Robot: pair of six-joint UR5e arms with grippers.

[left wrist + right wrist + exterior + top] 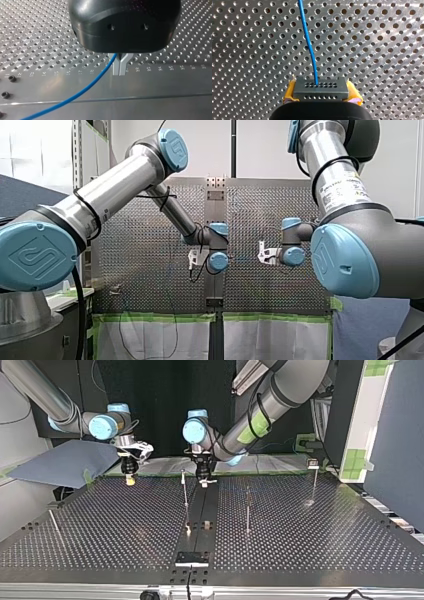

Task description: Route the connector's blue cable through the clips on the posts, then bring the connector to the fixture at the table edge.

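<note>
Right end effector (322,94): 2 yellow pads (289,91) clamped on 1 connector (321,86), w/ 1 blue cable (308,40) leaving it. Left end effector (120,72): 2 metal fingers together, pinching the cable. 4 posts (185,491) on worktop (325,535); 1 fixture (192,558) at its edge.

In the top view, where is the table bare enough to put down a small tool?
Bare: the table between the leaning rod and the middle post, and between the second post and the clip post. Crowded: the centre strip under my left claw, with the blue cable.
</note>
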